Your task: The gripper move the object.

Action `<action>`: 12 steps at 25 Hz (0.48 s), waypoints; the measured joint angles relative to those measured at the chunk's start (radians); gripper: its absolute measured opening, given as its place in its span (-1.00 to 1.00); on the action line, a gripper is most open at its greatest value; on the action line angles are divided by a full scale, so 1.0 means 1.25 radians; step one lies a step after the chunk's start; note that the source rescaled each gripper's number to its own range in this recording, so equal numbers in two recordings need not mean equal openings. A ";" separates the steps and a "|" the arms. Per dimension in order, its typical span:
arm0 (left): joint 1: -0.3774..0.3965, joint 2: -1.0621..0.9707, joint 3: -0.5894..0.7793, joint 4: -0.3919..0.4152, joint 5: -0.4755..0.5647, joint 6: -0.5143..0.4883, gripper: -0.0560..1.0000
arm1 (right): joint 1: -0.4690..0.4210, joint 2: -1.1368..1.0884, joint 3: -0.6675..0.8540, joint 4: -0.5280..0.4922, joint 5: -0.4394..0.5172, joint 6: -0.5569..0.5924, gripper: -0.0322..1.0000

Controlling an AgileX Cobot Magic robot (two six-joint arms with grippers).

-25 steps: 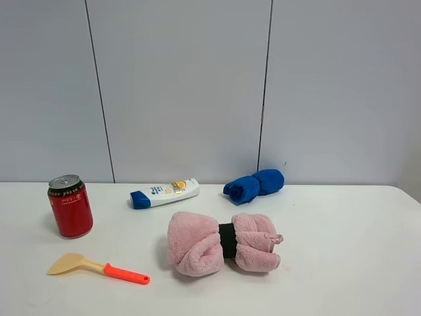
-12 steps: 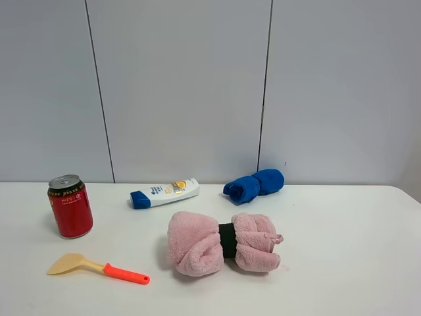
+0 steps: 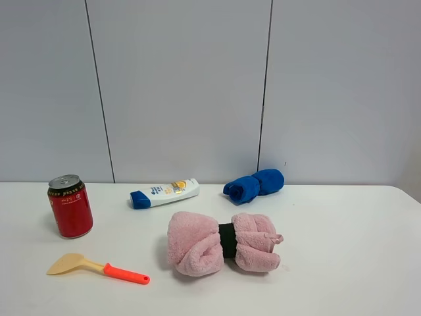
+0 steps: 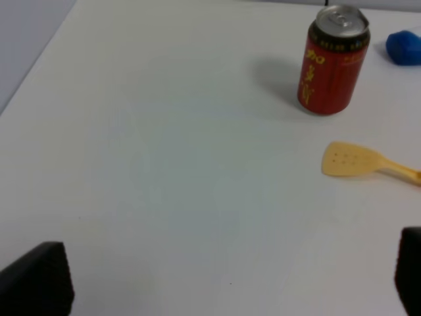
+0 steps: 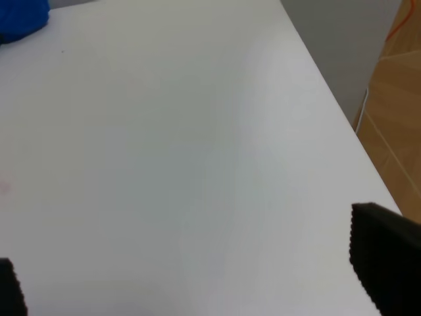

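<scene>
The left gripper (image 4: 223, 289) hovers over the bare table (image 4: 164, 164), its 2 jaws spread wide with nothing between them. The scoop (image 4: 368, 162) lies flat ahead of them and off to one side, just short of the red can (image 4: 332, 60). The right gripper (image 5: 197, 276) is likewise spread over bare tabletop — nothing has shifted since 1 s ago.

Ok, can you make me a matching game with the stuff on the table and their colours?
Things:
1. can
2. rolled towel
3. small cloth by the wall
4. scoop's head

Colours:
A. blue
B. pale tan
C. red
D. pink

Pairs: 1-C, 2-D, 3-A, 4-B
</scene>
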 joint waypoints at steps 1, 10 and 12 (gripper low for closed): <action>0.000 0.000 0.000 0.000 0.000 0.000 1.00 | 0.000 0.000 0.000 -0.006 0.000 0.008 1.00; 0.000 0.000 0.000 0.000 0.000 0.000 1.00 | 0.002 0.000 0.000 0.000 0.000 -0.003 1.00; 0.000 0.000 0.000 0.000 0.000 0.000 1.00 | 0.020 0.000 0.000 0.005 0.000 -0.008 1.00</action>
